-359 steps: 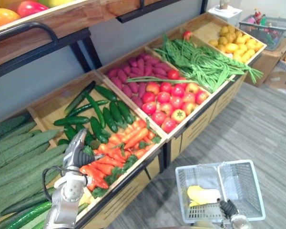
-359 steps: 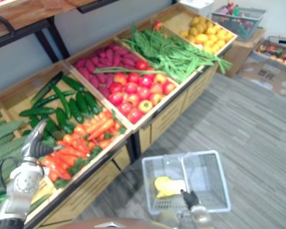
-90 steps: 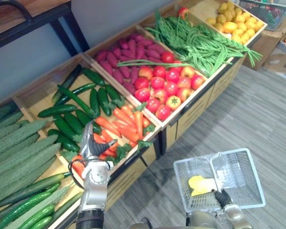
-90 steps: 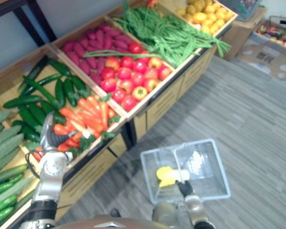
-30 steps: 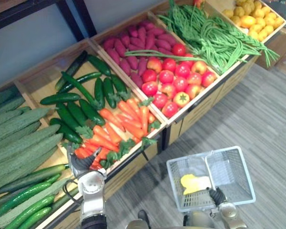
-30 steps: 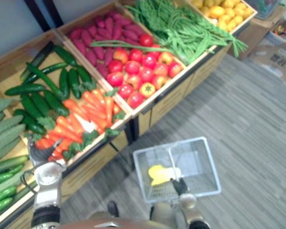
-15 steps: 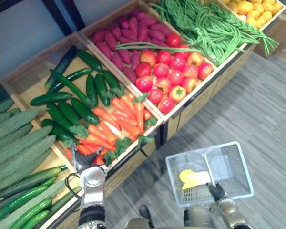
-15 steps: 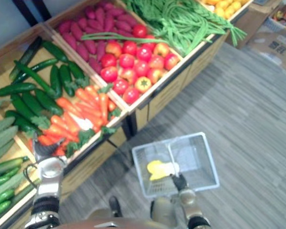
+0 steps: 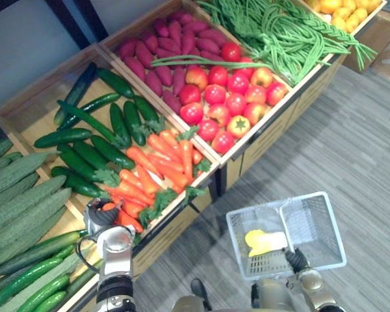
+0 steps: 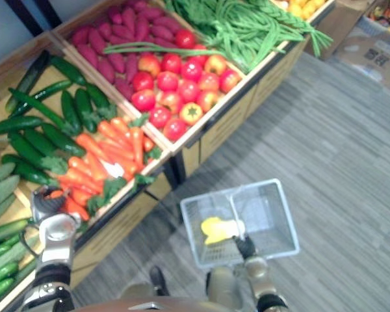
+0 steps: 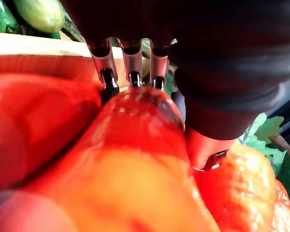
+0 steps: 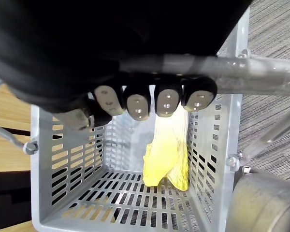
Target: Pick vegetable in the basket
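- The left hand point(image 11: 135, 63) is down at the near end of the carrots point(image 9: 149, 172). Its silver, dark-tipped fingers point(image 11: 108, 79) are curled over one smooth, orange-red carrot point(image 11: 135, 145), with the thumb point(image 11: 208, 154) pressed against its side, and the hand is still closing on it.
- That carrot lies in the heap among its neighbours, which are tapered and glossy with frilly green leaf tops.
- The right hand point(image 9: 296, 260) is at the near right. Its fingers are wrapped round the round metal handle point(image 12: 261, 65) of the basket point(image 9: 315, 227), which hangs over the floor.
- The basket is pale grey plastic, rectangular, with slotted walls and a slotted bottom. A yellow item point(image 12: 166, 154) lies in its left half (soft-looking and lobed; I cannot tell what it is).
- Wooden crates point(image 9: 279, 133) of light, plain board hold the produce in a row running from near left to far right.
- At the far left are long, pale green, bumpy cucumbers point(image 9: 19, 201).
- Just beyond the carrots, in the same crate, are smooth dark green cucumbers point(image 9: 91, 153).
- To the right, round, shiny red tomatoes point(image 9: 227, 104) sit in front of oval purple sweet potatoes point(image 9: 169, 52).
- Farther right is a tangle of thin green beans point(image 9: 279, 36).
- The floor point(image 9: 351, 149) is grey with fine stripes.
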Robot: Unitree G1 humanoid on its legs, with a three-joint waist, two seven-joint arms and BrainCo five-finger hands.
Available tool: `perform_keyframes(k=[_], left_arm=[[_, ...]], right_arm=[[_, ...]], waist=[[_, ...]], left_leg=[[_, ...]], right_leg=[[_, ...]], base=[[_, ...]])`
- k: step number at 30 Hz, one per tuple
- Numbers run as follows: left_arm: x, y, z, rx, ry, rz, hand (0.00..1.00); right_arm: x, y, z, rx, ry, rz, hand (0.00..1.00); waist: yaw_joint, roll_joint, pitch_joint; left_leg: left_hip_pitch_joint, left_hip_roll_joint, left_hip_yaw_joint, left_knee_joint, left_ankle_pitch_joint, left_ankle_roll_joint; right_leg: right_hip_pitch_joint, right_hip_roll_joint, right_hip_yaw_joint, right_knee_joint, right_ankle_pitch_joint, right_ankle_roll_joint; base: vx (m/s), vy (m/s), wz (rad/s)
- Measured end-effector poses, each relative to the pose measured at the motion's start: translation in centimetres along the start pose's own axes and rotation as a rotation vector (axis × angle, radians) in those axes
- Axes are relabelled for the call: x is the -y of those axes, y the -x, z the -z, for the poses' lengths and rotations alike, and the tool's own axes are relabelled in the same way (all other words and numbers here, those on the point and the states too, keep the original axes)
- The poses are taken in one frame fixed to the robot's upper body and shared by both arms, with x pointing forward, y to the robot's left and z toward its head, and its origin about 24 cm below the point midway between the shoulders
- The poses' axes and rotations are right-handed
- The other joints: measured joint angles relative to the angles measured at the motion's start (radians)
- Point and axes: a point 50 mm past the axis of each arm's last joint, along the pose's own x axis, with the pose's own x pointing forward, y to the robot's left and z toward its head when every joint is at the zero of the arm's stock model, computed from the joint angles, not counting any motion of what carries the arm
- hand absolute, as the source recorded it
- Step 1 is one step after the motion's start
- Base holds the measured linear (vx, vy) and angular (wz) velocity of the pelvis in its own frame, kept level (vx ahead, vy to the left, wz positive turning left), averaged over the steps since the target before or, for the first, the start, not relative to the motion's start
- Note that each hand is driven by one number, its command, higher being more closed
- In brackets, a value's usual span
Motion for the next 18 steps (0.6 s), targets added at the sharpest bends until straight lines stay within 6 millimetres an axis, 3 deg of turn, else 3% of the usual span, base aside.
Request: perform_keyframes(k=[5, 18], left_arm=[[0.41, 0.04, 0.19, -0.014, -0.006, 0.012, 1.0], [0.29, 0.09, -0.19, -0.001, -0.008, 0.026, 1.0]], right_arm=[[-0.08, -0.1, -0.16, 0.002, 0.004, -0.005, 1.0], [-0.04, -0.09, -0.1, -0.001, 0.002, 0.001, 1.0]], waist=[[-0.017, -0.002, 0.003], [-0.021, -0.007, 0.01]], left_leg=[[0.007, -0.005, 0.001, 0.0, -0.003, 0.003], [0.024, -0.006, -0.007, 0.001, -0.006, 0.003]], right_leg=[[0.006, -0.004, 0.0, 0.0, 0.0, 0.0], [0.028, -0.006, -0.006, 0.0, 0.0, 0.0]], base=[[0.0, -0.012, -0.01], [0.0, -0.023, 0.01]])
